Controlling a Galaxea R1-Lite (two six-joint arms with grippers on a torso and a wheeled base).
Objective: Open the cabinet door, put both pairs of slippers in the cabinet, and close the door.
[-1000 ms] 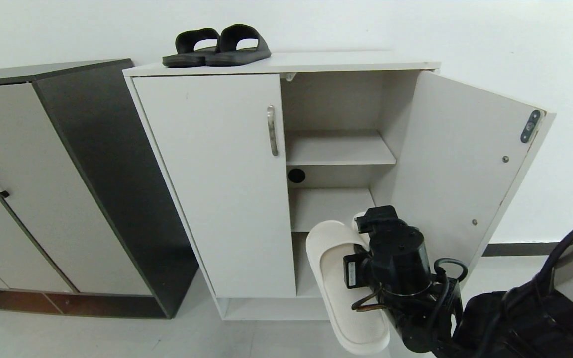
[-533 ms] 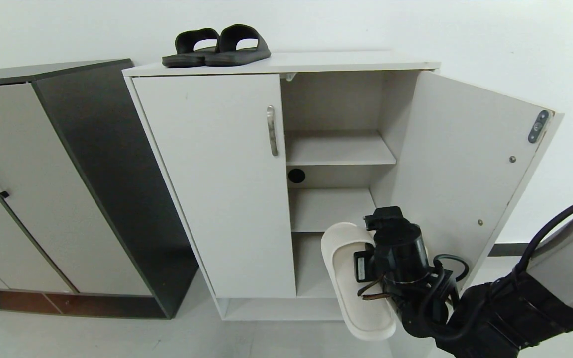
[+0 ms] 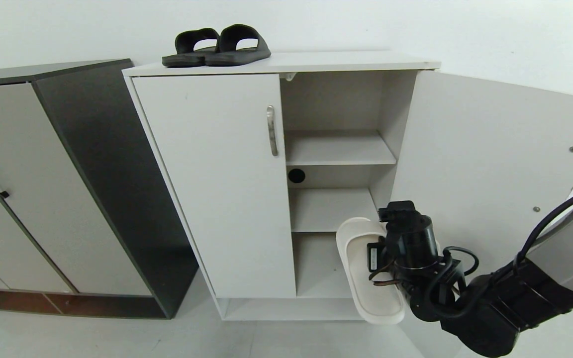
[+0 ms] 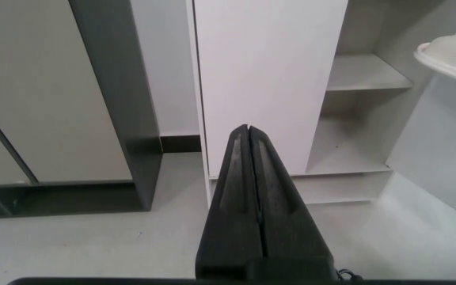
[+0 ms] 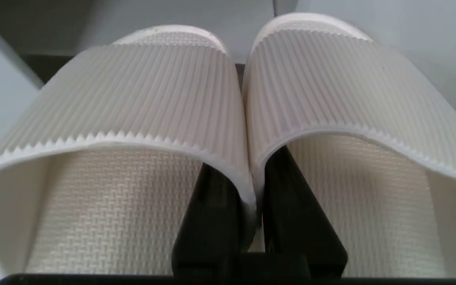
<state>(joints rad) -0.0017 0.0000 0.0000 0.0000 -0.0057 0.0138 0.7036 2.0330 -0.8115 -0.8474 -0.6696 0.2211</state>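
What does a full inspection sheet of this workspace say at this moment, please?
Surface: pale floor.
Job's things: white cabinet, right door open, left door shut; black slippers on its top; white slippers held before the lower shelves.
Clutter: nothing seen.
Claws: left claw shut, empty; right claw shut on white slippers.
Cables: black cables looped at the right wrist.
Surroundings: grey cabinet beside, white wall.

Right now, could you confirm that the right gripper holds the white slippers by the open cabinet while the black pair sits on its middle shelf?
Not quite: the head view shows the black pair on top of the cabinet, not inside; the rest is right.
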